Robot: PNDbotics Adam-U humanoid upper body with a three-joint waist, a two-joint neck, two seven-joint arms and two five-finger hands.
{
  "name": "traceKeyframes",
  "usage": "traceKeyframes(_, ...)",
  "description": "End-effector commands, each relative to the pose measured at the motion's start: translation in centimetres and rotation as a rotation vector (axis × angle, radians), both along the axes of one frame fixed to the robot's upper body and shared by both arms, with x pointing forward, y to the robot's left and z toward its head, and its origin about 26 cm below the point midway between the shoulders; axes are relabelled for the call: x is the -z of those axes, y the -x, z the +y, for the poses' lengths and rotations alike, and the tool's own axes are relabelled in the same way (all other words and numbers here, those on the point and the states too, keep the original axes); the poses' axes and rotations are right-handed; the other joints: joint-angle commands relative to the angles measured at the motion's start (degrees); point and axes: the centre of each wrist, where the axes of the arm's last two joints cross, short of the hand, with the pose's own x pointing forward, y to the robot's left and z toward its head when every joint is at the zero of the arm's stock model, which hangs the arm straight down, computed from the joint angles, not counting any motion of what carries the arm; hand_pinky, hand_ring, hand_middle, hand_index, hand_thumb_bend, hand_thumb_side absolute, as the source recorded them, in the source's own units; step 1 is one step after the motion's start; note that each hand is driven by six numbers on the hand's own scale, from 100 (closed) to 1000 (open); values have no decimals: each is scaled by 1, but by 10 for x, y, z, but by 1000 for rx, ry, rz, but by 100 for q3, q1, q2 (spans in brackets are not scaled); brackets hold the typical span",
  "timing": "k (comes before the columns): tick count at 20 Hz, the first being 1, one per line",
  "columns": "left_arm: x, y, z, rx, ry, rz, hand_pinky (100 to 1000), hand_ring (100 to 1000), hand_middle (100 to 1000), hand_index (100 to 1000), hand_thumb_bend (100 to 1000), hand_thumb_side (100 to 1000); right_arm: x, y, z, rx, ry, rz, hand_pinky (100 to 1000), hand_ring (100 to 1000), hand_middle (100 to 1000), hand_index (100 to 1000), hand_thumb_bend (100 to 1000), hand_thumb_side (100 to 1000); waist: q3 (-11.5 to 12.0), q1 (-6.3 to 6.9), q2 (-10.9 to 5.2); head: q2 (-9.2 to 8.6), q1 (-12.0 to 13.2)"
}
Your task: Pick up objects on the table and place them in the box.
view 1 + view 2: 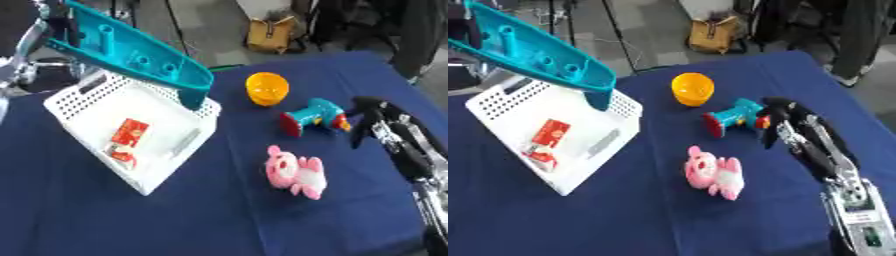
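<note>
Above the white perforated box (131, 131) our left hand (470, 25) seems to grasp the teal toy boat (131, 55), whose overhanging end could catch the rim, while our right hand (794, 125) hangs with fingers released beside the toy drill (732, 117) on the bench (219, 220).

No words, numbers or brand names can be read anywhere. A small red and white packet (128, 138) lying in the white box (84, 102) has light marks on its red face that may be print, but they cannot be made out. A pale plate on the robot's right forearm (857, 216) carries dark specks that may be a label, also unreadable. The teal boat (131, 54), orange bowl (267, 88), teal toy (311, 116) and pink plush (296, 171) bear no visible writing.
</note>
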Motion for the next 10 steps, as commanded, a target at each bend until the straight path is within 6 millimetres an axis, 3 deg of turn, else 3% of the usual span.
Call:
traceKeyframes(1,-3,-14,-1,-57,9,-44,481,354,322,431,485,100,-7,-2,0,-19,10,-21,373,438,653,835,100,665,-27,-20,-62,-39,51)
traceKeyframes(2,-2,-19,-1,-69,12,-49,491,384,366,477,565,100,-7,-2,0,-21,10,-21,373,437,653,835,100,666,-40,-17,-62,-38,57)
traceKeyframes(10,32,-51,13,-135,-44,-41,508,415,413,507,578,100,-6,-2,0,-28,10,-16,373,437,652,835,100,666,-102,-12,-71,-45,81)
